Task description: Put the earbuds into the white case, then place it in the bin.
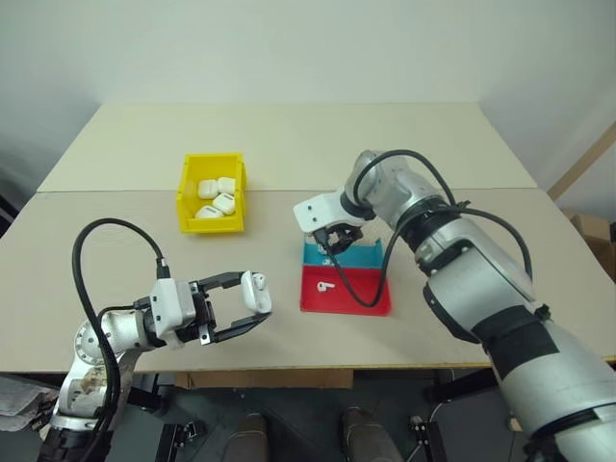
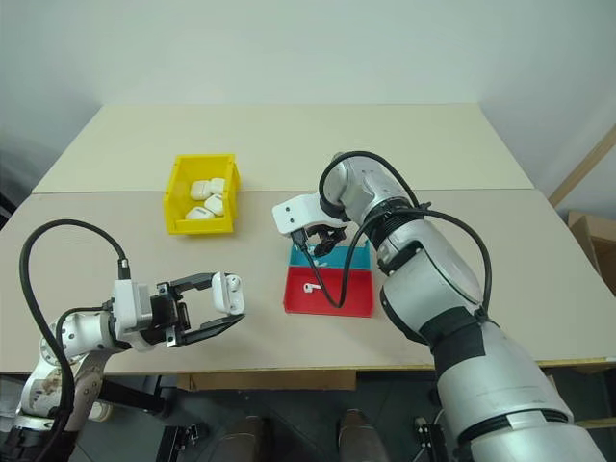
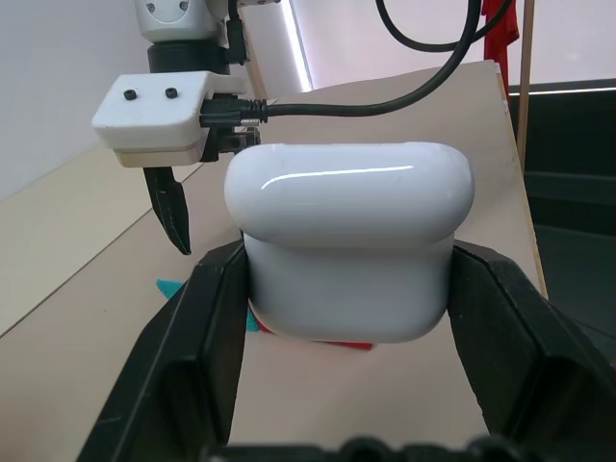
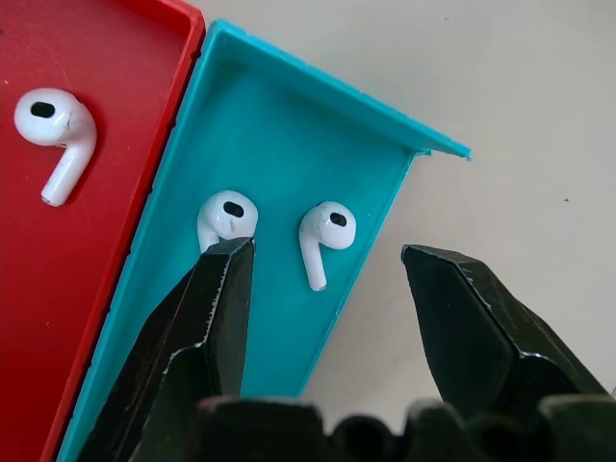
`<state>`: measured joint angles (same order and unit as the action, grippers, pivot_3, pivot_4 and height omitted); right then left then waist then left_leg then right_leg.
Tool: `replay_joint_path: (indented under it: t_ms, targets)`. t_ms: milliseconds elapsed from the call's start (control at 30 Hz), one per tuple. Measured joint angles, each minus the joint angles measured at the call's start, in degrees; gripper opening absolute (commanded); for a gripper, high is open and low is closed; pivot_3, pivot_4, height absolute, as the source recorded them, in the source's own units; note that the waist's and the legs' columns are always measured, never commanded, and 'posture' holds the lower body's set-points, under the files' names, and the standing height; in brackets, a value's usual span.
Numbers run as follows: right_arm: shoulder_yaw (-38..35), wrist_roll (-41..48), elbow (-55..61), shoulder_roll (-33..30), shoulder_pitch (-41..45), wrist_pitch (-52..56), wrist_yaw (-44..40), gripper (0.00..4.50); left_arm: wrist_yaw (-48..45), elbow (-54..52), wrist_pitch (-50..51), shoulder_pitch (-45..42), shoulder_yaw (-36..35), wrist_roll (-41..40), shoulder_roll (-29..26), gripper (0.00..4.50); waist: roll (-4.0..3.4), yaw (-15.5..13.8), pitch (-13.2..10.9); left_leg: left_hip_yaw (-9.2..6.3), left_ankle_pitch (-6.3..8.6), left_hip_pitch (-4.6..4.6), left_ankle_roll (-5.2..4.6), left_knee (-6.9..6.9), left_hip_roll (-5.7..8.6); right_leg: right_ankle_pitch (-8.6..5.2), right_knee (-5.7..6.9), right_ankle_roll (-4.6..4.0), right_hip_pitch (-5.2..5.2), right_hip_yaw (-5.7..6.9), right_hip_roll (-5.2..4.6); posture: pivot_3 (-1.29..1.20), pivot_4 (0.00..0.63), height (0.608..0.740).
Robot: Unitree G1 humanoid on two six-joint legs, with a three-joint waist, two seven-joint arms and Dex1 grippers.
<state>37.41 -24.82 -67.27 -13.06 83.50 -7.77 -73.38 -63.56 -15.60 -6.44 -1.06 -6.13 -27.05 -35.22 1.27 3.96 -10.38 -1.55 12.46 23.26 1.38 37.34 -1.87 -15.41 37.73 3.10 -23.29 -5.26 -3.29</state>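
Centre your open, empty right gripper (image 4: 327, 265) over one earbud (image 4: 325, 231) in the blue tray (image 4: 279, 144); left gripper (image 1: 252, 306) clamps the white case (image 1: 256, 291)

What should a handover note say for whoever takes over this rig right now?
Left gripper: shut on the white case, lid open, held above the table.
Right gripper: open, hovering over two earbuds in the blue tray; nothing picked.
A third earbud lies in the red tray.
Yellow bin holds other white cases.
Left: load the earbuds, bin the case.
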Motion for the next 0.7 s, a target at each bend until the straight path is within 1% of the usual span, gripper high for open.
replay_joint_path:
  t_ms: [400,700]
  targets:
    - [0.0,-3.7,-3.4,1.4,0.0,-7.1,5.9,2.94,1.2,-1.3,0.0,1.1,0.4,0.1,0.1,2.77,-0.01,0.1,0.0,0.0,-0.01,-0.02,0.02,-0.03,0.0,0.0,0.03,-0.01,-0.01,-0.01,0.0,0.0,0.15,0.74]
    - [-0.2,-4.3,-4.3,2.7,0.0,-7.5,6.1,2.94,1.7,-1.4,0.0,1.2,0.4,0.5,0.1,2.77,-0.01,0.1,0.0,-0.01,-0.02,-0.03,0.03,-0.04,0.0,0.0,0.04,-0.01,-0.01,-0.01,0.0,0.0,0.15,0.74]
